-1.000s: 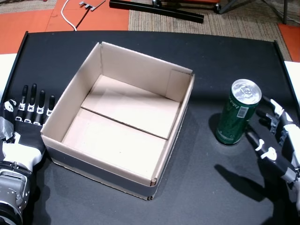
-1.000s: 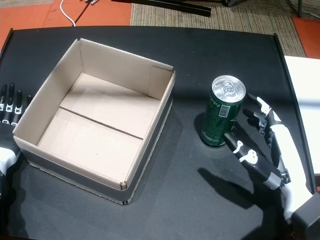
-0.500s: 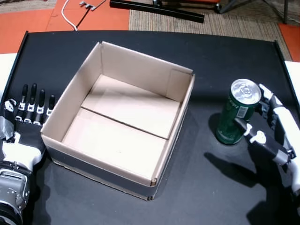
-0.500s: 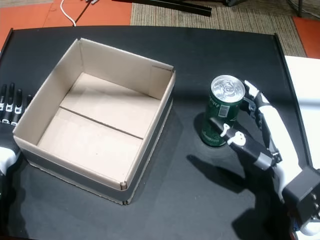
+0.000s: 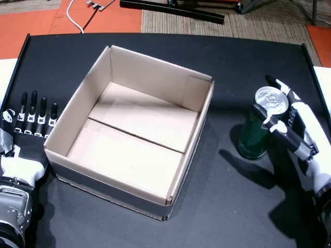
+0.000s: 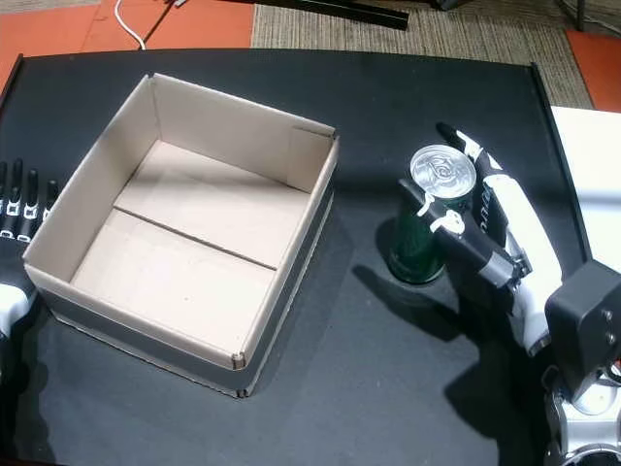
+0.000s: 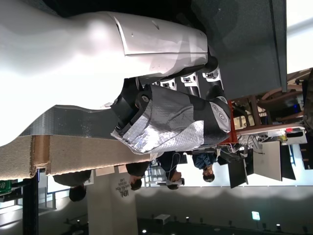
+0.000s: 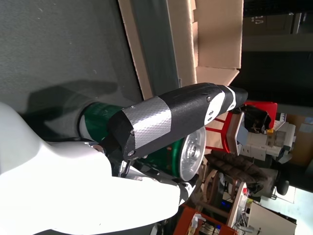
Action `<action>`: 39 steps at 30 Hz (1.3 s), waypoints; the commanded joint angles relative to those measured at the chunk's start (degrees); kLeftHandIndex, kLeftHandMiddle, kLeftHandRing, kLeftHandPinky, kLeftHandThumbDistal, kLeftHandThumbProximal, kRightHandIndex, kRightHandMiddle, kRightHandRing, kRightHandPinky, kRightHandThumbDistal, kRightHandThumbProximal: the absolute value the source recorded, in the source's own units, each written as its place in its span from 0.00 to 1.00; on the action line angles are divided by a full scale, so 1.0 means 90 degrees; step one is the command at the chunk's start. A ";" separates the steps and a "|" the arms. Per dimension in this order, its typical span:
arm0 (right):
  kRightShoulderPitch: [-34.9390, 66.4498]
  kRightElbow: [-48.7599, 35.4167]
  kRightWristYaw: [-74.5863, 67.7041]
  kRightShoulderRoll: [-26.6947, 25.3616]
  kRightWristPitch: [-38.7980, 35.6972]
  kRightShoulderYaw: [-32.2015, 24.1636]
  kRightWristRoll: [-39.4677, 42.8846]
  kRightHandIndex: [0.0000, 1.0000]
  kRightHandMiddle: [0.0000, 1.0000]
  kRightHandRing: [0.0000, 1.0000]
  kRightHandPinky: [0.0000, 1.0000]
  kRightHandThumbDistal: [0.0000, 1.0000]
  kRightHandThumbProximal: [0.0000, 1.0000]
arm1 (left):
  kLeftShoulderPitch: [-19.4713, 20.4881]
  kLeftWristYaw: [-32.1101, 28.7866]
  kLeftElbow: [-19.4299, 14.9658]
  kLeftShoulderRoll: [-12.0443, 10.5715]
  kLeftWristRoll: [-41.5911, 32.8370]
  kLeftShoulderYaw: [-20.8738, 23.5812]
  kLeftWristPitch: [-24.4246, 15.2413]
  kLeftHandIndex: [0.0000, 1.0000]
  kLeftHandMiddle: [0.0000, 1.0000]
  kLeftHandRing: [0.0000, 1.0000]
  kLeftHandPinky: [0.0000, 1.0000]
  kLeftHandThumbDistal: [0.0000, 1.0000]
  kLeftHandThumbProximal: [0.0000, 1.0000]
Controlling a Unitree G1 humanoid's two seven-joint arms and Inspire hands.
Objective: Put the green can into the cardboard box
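On the black table (image 5: 243,206), the right hand (image 5: 295,132) stands open around the green can (image 5: 254,135), thumb across its front and fingers behind it. The can stands upright right of the empty cardboard box (image 5: 135,126), silver top showing. The left hand (image 5: 26,129) lies flat, fingers spread, holding nothing.

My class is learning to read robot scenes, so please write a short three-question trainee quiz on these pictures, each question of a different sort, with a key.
1. True or false: the green can already lies inside the cardboard box.
2. Which robot hand is open around the can? A) left B) right C) both
3. Fill in: the left robot hand rests flat on the black ____ beside the box.

Key
1. False. The can stands upright on the table, to the right of the empty box.
2. B, the right robot hand.
3. table
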 commanded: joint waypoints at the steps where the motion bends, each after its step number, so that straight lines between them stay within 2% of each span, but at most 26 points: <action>1: -0.0039 0.0099 0.0085 0.0083 0.0120 -0.0110 0.0134 0.88 0.90 0.92 0.97 1.00 0.64 | 0.0426 0.0339 0.0227 -0.0060 0.0085 -0.0003 0.0030 0.52 0.52 0.65 0.79 0.00 0.52; 8: -0.0057 0.0145 0.0251 0.0152 0.0309 -0.0218 0.0231 0.89 0.91 0.92 0.97 1.00 0.60 | 0.0421 0.0429 0.0223 -0.0060 0.0094 -0.0007 0.0004 0.50 0.51 0.62 0.78 0.00 0.51; 13: -0.0092 0.0178 0.0347 0.0124 0.0500 -0.0282 0.0248 0.90 0.91 0.92 0.97 1.00 0.56 | 0.0432 0.0374 0.0227 -0.0066 0.0059 0.0026 0.0043 0.52 0.51 0.63 0.77 0.00 0.52; 22: -0.0227 0.0219 -0.0040 0.0002 0.0763 -0.0030 -0.0157 0.88 0.89 0.91 0.97 1.00 0.58 | 0.0438 0.0344 0.0224 -0.0088 0.0090 -0.0007 -0.0010 0.52 0.53 0.65 0.79 0.00 0.53; 26: -0.0326 0.0261 -0.0120 -0.0010 0.0900 0.0040 -0.0238 0.88 0.89 0.90 0.97 1.00 0.56 | 0.0430 0.0347 0.0228 -0.0095 0.0092 -0.0007 -0.0013 0.51 0.51 0.63 0.78 0.00 0.54; 30: -0.0461 0.0279 -0.0461 -0.0039 0.1027 0.0214 -0.0469 0.92 0.88 0.87 0.95 1.00 0.61 | 0.0415 0.0399 0.0228 -0.0116 0.0123 -0.0038 -0.0064 0.50 0.51 0.62 0.76 0.00 0.51; 34: -0.0592 0.0302 -0.0563 -0.0019 0.1175 0.0234 -0.0514 0.86 0.88 0.87 0.95 1.00 0.59 | 0.0418 0.0327 0.0234 -0.0107 0.0100 -0.0030 -0.0015 0.50 0.51 0.62 0.77 0.00 0.51; 39: -0.0671 0.0313 -0.0725 0.0030 0.1215 0.0259 -0.0587 0.86 0.88 0.87 0.94 1.00 0.61 | 0.0414 0.0313 0.0230 -0.0109 0.0134 -0.0067 -0.0062 0.51 0.51 0.64 0.78 0.00 0.54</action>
